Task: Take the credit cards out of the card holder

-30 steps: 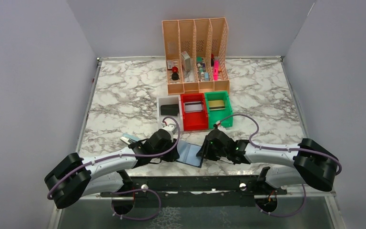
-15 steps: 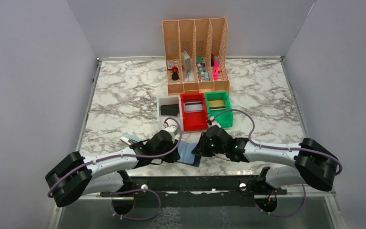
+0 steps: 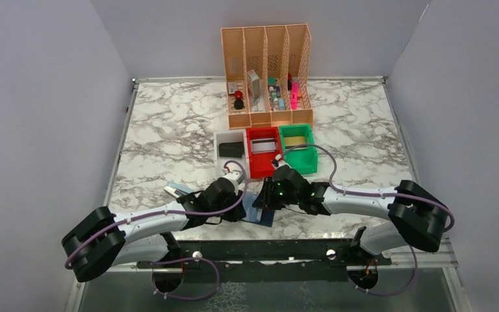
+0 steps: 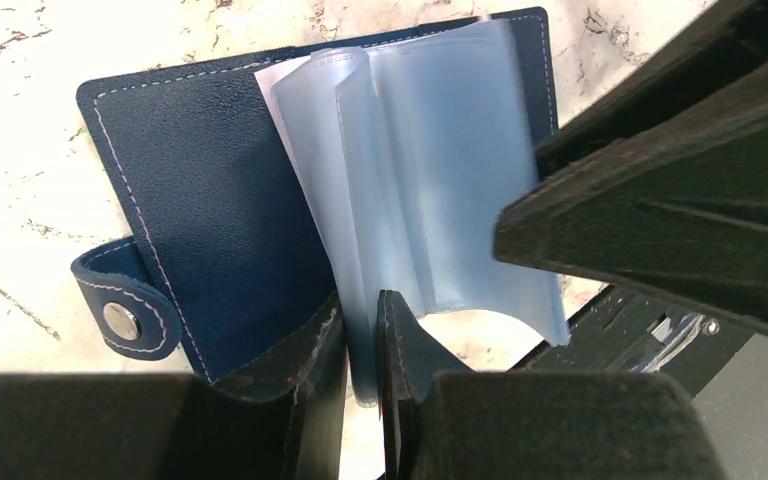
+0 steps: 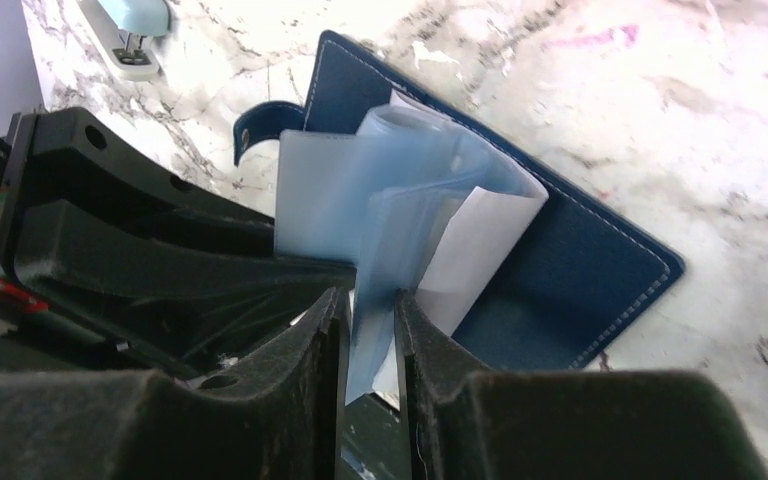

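Note:
The navy card holder (image 3: 260, 215) lies open near the table's front edge, between both grippers. In the left wrist view its blue cover (image 4: 220, 200) lies flat and its see-through pockets (image 4: 430, 180) stand up in a fan. My left gripper (image 4: 362, 345) is shut on one pocket leaf. My right gripper (image 5: 370, 325) is part open around another pocket leaf (image 5: 390, 210) from the opposite side. A white insert (image 5: 480, 245) shows behind the pockets. A black card (image 3: 231, 149), a silver-grey card (image 3: 264, 146) and a gold card (image 3: 294, 142) lie in the bins.
A white bin (image 3: 219, 140), a red bin (image 3: 264, 168) and a green bin (image 3: 299, 160) stand in a row just behind the grippers. An orange slotted rack (image 3: 268, 75) with small items is farther back. A light-blue stapler (image 3: 177, 190) lies left of the left gripper.
My right gripper has moved left over the card holder and closed in on the pockets, next to the left gripper. The left arm has barely moved.

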Available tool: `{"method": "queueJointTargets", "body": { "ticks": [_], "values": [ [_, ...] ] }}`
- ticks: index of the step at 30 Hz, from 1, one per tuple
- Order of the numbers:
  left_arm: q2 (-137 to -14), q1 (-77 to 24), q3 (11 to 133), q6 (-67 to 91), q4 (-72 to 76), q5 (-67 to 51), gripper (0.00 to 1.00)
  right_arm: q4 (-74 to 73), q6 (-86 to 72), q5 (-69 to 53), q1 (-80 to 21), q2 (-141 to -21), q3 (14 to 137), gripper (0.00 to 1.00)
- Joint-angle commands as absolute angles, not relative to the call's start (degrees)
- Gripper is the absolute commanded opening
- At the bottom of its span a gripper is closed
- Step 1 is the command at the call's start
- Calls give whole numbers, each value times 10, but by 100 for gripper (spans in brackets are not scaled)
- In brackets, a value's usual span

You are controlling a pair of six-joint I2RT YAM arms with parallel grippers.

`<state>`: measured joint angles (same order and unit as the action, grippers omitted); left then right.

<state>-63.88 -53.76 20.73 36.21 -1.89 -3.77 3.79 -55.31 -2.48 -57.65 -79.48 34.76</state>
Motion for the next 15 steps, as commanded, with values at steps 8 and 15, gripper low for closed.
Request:
{"method": "queueJointTargets", "body": {
  "ticks": [8, 15],
  "values": [
    [-622, -542, 203, 366, -3, -42, 19, -15, -520, 1, -576, -853, 417, 28],
    [-587, -544, 209, 370, -6, -59, 21, -108, -512, 108, -576, -839, 429, 29]
  ]
}}
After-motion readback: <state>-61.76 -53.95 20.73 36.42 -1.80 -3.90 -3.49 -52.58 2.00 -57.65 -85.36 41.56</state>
